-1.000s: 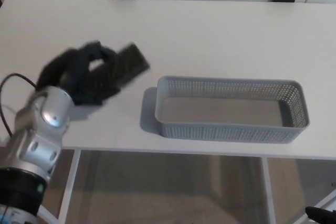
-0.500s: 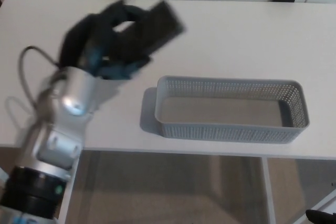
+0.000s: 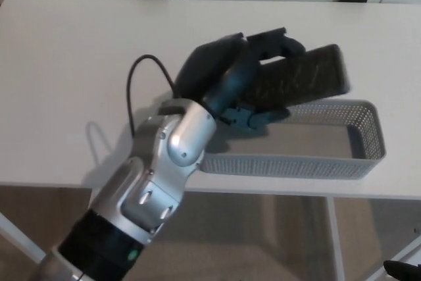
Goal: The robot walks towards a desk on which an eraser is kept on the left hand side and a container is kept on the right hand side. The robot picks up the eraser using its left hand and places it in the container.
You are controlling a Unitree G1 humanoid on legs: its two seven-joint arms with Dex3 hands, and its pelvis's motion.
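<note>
Head view. The robot's left hand [image 3: 247, 77], black with thick fingers, is closed around one end of a dark, flat, rectangular eraser [image 3: 299, 77] with a matt, slightly speckled face. The eraser is held clear of the white table [image 3: 79, 51] and hangs over the rear left part of the grey, oblong, perforated plastic container [image 3: 296, 162], which stands near the table's front edge on the right side.

Key relation: the eraser projects from the hand toward picture right, and its long axis runs nearly parallel to the container's long axis, tilted slightly upward at the free end. The container's open interior lies directly below and to the right of the eraser, so the release appears to call for a small lowering and an opening of the fingers, not a further reach across.

The silver, smooth-shelled left forearm [image 3: 158, 176] crosses the container's left end and hides that corner. A thin black cable [image 3: 135, 90] loops beside the wrist. The container's mesh walls are low and its floor appears bare where visible. Only a black fingertip of the right hand is in view.
</note>
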